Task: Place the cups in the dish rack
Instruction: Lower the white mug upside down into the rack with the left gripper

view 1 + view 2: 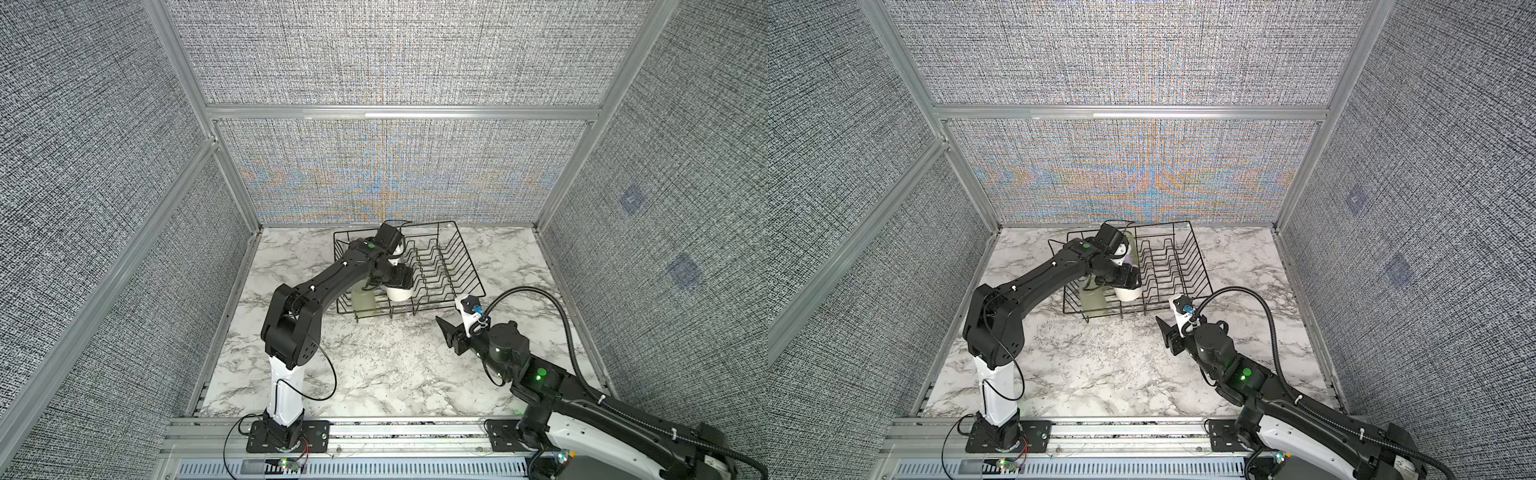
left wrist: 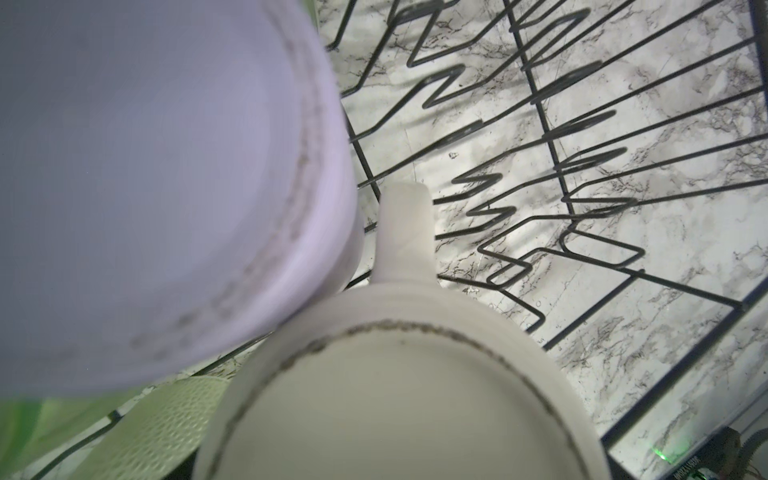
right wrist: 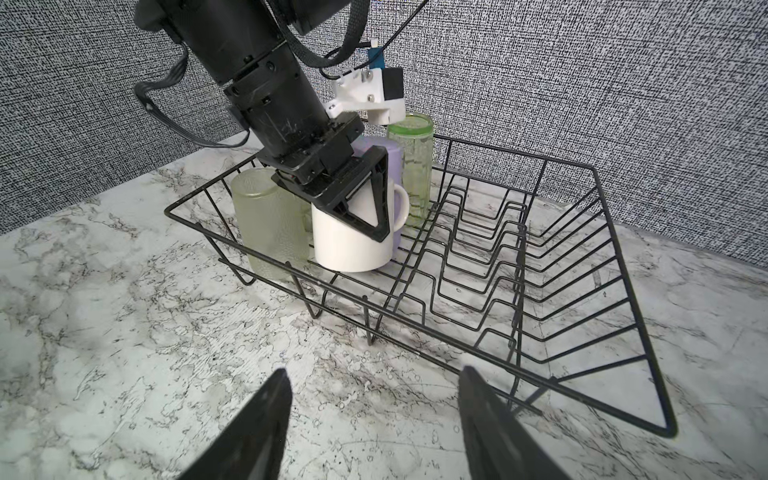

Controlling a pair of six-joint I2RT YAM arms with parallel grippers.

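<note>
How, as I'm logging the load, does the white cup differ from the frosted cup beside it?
The white cup is opaque and has a handle; the frosted cup is translucent pale green with none visible. The white cup sits between the jaws of the left tool; the frosted cup stands free. Both are mouth-down in the dish rack.

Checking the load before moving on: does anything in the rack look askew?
Yes. The upside-down white handled mug sits tilted in the black wire dish rack, close against the opaque lilac cup, with the left gripper straddling it.
</note>
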